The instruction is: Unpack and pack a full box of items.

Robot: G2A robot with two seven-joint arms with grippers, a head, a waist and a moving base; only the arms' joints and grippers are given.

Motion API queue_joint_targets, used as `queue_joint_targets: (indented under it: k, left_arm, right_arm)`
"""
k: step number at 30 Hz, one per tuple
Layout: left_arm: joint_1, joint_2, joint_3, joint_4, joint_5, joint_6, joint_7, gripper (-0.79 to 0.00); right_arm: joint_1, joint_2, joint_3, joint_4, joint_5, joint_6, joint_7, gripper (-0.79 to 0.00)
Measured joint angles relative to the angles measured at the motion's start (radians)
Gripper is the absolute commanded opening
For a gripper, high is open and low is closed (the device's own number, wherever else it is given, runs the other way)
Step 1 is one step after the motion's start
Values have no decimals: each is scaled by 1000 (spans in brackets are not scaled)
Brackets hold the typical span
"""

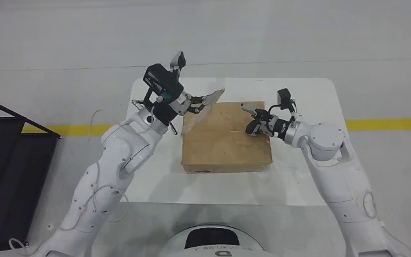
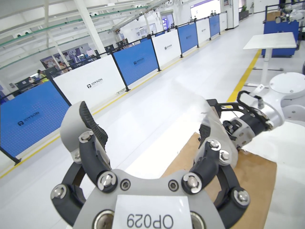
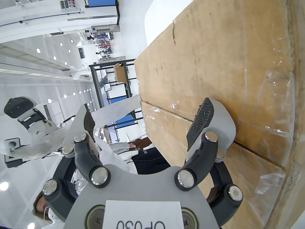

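Packing box (image 1: 225, 138): closed brown cardboard carton standing at the centre of the frame in the top view, on the middle of the table. Its top flaps are down and meet at a seam (image 3: 166, 116) crossed by clear film.
Table (image 1: 302, 180): white top with rounded corners, bare surface showing on every side of the box.
Right gripper (image 1: 247, 120): at centre right of the frame, over the right part of the box top. It is released, with its fingers spread wide and grasping nothing. In the right wrist view (image 3: 146, 107) one ribbed pad (image 3: 199, 122) stands just above the cardboard near the seam.
Left gripper (image 1: 199, 104): at upper centre left of the frame, above the far left corner of the box. It is released, its fingers held wide apart in the left wrist view (image 2: 145, 106).
Pale strip (image 1: 215, 97): a translucent band lying against one finger of the left gripper and reaching down to the left edge of the box. Whether it is tape or film cannot be told.
Yellow line (image 1: 379, 123): a floor marking running across the frame under the table.
Black frame (image 1: 19, 167): a dark structure at the left edge of the frame, well apart from the table.
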Motion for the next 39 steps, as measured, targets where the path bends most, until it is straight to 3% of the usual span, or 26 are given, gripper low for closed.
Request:
queue_joint_targets:
  k: [8, 14, 21, 25, 27, 32, 39]
  left_arm:
    - [-64, -30, 33, 44, -285, 74, -68, 0]
    - [-65, -34, -14, 55, -454, 17, -73, 0]
    - [110, -6, -223, 72, -423, -32, 26, 0]
    - [224, 5, -334, 137, -400, -47, 103, 0]
    - [252, 6, -353, 180, -382, -44, 132, 0]
    - [249, 2, -325, 339, -269, -6, 181, 0]
    - [207, -8, -214, 492, -185, -77, 158, 0]
  right_arm:
    - [0, 0, 0, 0, 0, 0, 0, 0]
    - [0, 0, 0, 0, 0, 0, 0, 0]
    - [0, 0, 0, 0, 0, 0, 0, 0]
    - [0, 0, 0, 0, 0, 0, 0, 0]
    - [0, 0, 0, 0, 0, 0, 0, 0]
    - [0, 0, 0, 0, 0, 0, 0, 0]
    - [0, 0, 0, 0, 0, 0, 0, 0]
